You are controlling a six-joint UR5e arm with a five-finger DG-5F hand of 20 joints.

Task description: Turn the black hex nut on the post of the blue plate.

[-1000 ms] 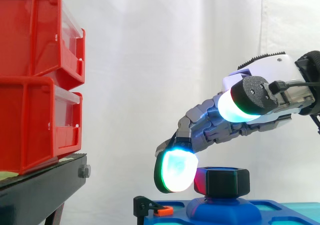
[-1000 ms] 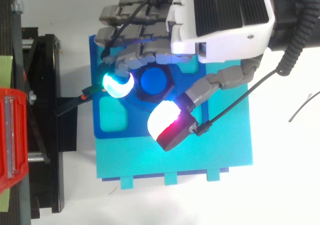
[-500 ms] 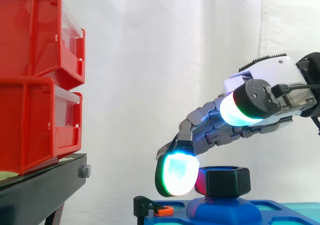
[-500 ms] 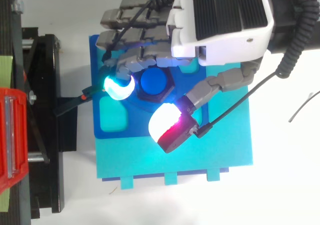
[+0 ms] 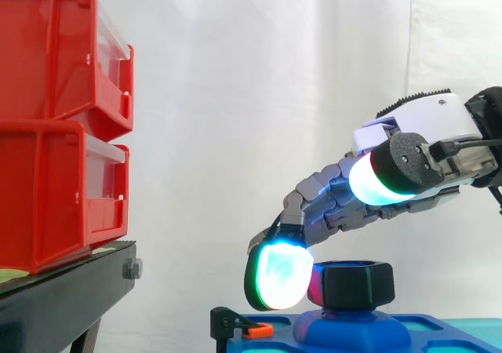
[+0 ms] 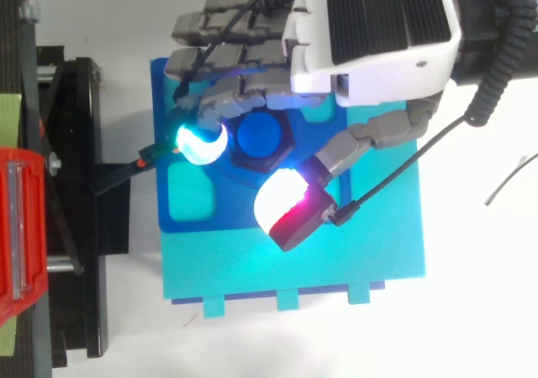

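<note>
While the hand [image 6: 370, 25] hung arched over the blue plate [image 6: 223, 218], the black hex nut [image 5: 353, 284] sat on the blue post [image 6: 259, 134] near the plate's middle, with the post's round top showing through it from above. The hand was not clamped on the nut. One glowing fingertip pad [image 5: 278, 273] lay against the nut's flank at 9 o'clock. The thumb pad [image 6: 282, 202] stood apart at about 5 o'clock and, in the side view, was raised well above the nut's height.

I judged the step to be one of setting a grip, somewhere between strokes of turning, since a single pad on one flank can push but cannot carry the nut round. The next move probably called for the thumb to drop to nut level and close on the flank opposite the finger before the wrist rotated.

Room was uneven. At 9 o'clock a small black clip with an orange tab [image 5: 251, 331] met the plate's edge, and the black stand [image 6: 84, 185] with the red bins [image 5: 55, 125] stood just beyond it, so a finger swinging outward there had little margin. Toward 6 and 3 o'clock the lighter base [image 6: 336, 269] and the white table lay open, giving the thumb a free sweep. The plate's shallow recesses at 7 o'clock of the nut could have caught a low pad
</note>
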